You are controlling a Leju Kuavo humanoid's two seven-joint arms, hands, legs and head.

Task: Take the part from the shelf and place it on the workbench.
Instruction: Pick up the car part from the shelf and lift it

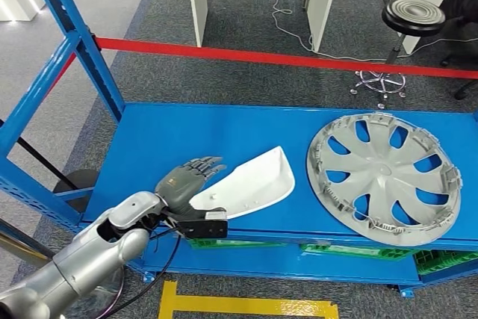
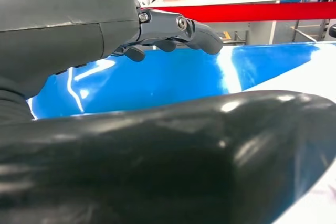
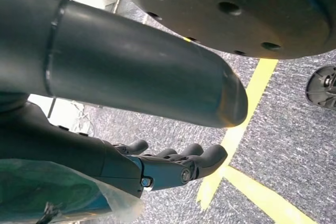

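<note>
Both hands empty, left hand fingers spread beside white part, right hand fingers apart.

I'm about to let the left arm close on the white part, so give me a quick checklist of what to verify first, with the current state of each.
1. White part lies flat on the blue shelf: ok.
2. Left robot hand at the part's near end, fingers spread, holding nothing: ok.
3. Thumb under the part's edge: cannot tell, the hand hides the contact.
4. Hubcap apart from the part: ok.
5. Right robot hand free, hanging over the floor: ok.
6. Workbench ready to receive the part: cannot tell.
</note>
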